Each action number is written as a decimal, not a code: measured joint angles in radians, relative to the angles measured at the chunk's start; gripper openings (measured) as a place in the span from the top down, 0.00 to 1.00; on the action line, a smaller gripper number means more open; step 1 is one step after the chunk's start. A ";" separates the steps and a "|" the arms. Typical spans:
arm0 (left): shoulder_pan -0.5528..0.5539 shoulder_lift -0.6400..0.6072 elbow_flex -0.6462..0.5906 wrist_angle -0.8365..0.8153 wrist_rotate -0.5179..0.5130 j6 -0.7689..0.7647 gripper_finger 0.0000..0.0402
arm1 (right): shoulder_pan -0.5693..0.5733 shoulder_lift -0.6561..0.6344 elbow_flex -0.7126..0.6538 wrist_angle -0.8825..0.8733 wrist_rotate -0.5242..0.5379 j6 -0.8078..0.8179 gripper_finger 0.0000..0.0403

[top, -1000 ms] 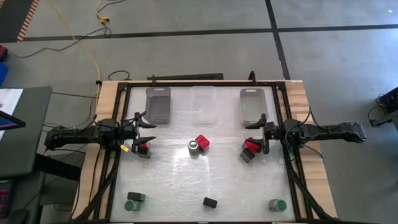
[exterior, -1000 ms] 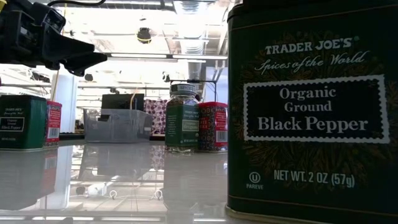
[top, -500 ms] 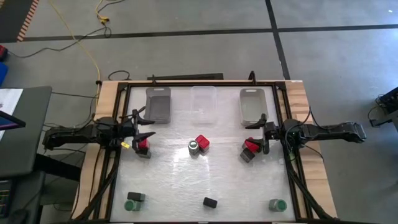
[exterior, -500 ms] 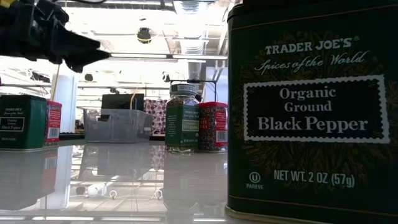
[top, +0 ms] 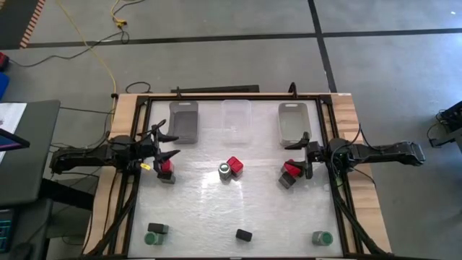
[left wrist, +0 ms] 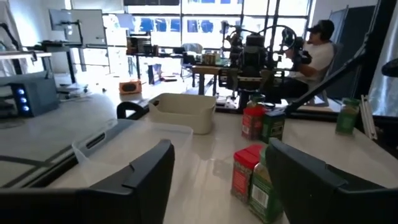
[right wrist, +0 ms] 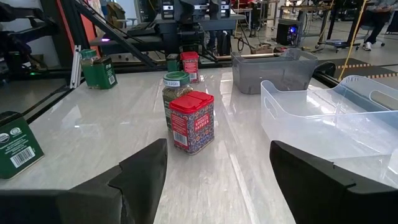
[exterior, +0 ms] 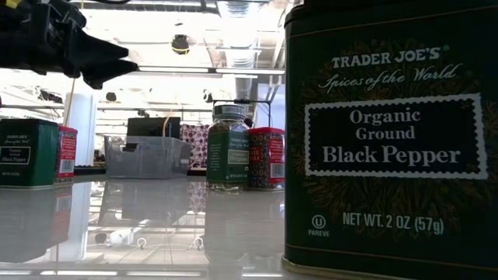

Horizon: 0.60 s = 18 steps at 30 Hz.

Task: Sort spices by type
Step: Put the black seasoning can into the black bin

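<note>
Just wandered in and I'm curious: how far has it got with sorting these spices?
Barely started, it seems. Done: nothing, since the bins look empty. In hand: nothing, as the left gripper and right gripper are open and empty. Left: every spice, like the centre jar, stands loose on the table.

My bench (top: 216, 209) has a glossy, mirror-smooth pale top with raw wooden side strips (top: 124, 115). The bins (right wrist: 317, 118) look like clear, smoky translucent and opaque beige plastic. The black pepper tin (exterior: 389, 132) has a satin printed metal face.
</note>
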 joint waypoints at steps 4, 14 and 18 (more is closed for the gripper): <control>0.000 0.000 0.000 -0.001 0.000 -0.043 0.29 | 0.000 0.000 0.000 0.000 0.000 0.000 0.22; 0.000 0.000 0.001 -0.030 0.004 -0.200 0.24 | 0.000 0.000 0.000 0.000 0.000 0.000 0.22; 0.000 0.000 0.002 -0.019 0.008 -0.217 0.24 | 0.000 0.000 0.000 0.000 0.000 0.000 0.22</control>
